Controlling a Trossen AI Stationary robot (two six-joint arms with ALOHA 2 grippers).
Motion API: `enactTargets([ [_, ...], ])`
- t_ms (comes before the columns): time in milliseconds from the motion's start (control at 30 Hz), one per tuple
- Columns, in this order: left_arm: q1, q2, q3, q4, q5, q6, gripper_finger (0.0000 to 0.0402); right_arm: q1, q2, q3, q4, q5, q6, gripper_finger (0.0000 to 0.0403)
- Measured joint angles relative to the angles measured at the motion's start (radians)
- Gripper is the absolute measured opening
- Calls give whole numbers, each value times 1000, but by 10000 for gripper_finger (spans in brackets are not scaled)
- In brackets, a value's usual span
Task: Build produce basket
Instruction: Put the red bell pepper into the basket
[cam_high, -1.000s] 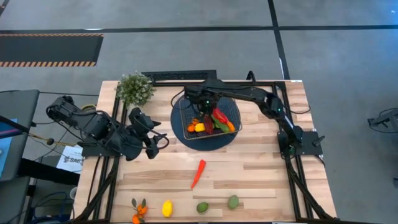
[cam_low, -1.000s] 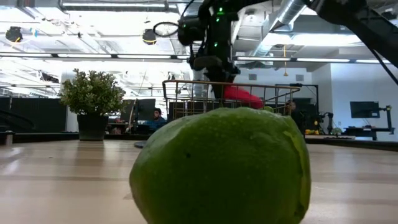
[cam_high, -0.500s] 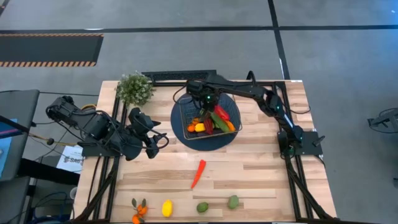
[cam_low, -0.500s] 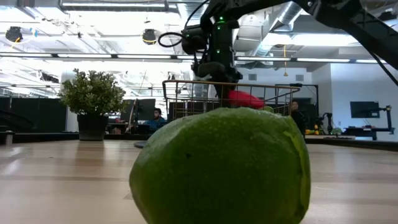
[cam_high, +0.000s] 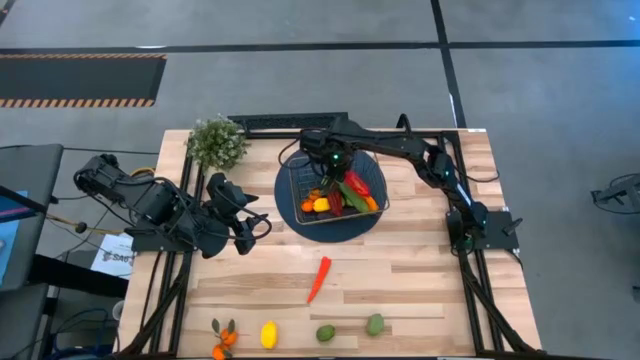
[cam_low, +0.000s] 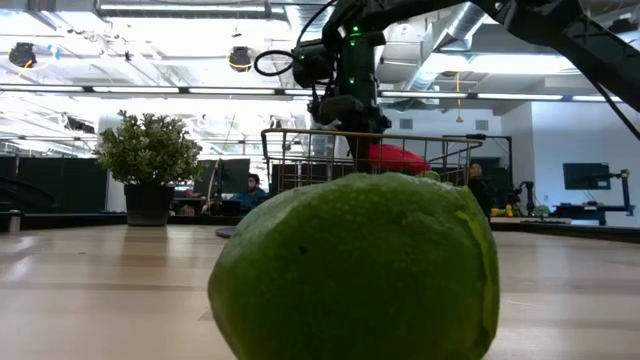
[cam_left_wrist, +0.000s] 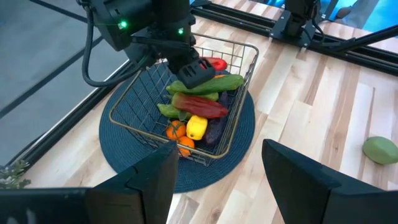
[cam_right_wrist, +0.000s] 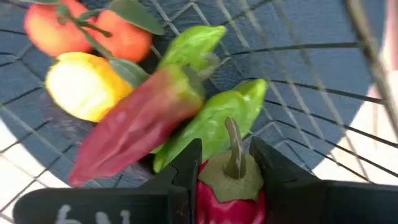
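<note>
Nothing has moved in the last half second, though a second ago the right arm reached slightly farther over the basket (cam_high: 334, 188). From above, that wire basket sits on a round blue mat (cam_high: 300, 222) at about 12 o'clock on the wooden table (cam_high: 420, 270), with the right gripper (cam_high: 331, 172) low over its far side. The right wrist view shows the grip: the two dark fingers (cam_right_wrist: 186, 163) pinch a shiny red pepper (cam_right_wrist: 230, 196) at its green stem cap. Below it lie a long red pepper (cam_right_wrist: 130, 124), smooth green ones (cam_right_wrist: 211, 127), a lemon (cam_right_wrist: 84, 84) and leafy tangerines (cam_right_wrist: 124, 37). The left gripper (cam_high: 248, 232) waits at 9 o'clock, fingers partly apart and holding nothing. Along the 6 o'clock edge lie more tangerines (cam_high: 222, 338), a lemon (cam_high: 268, 334) and two limes (cam_high: 325, 333). One bumpy lime (cam_low: 355, 268) fills the low view. A thin red chili (cam_high: 318, 279) lies mid-table. A bushy plant (cam_high: 217, 141) stands at 11 o'clock.
</note>
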Motion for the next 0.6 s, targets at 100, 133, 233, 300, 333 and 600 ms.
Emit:
enactTargets([
  [100, 0, 0, 0, 0, 0, 0, 221, 1, 0, 0, 0, -11, -9, 107],
  [133, 0, 0, 0, 0, 0, 0, 221, 1, 0, 0, 1, -15, -15, 107],
  [233, 0, 0, 0, 0, 0, 0, 221, 0, 0, 0, -1, -25, -26, 107],
  [300, 0, 0, 0, 0, 0, 0, 221, -3, 0, 0, -3, -42, -30, 107],
  [333, 0, 0, 0, 0, 0, 0, 221, -5, 0, 0, -3, -51, -34, 107],
  [600, 0, 0, 0, 0, 0, 0, 221, -13, 0, 0, 23, -128, -65, 107],
])
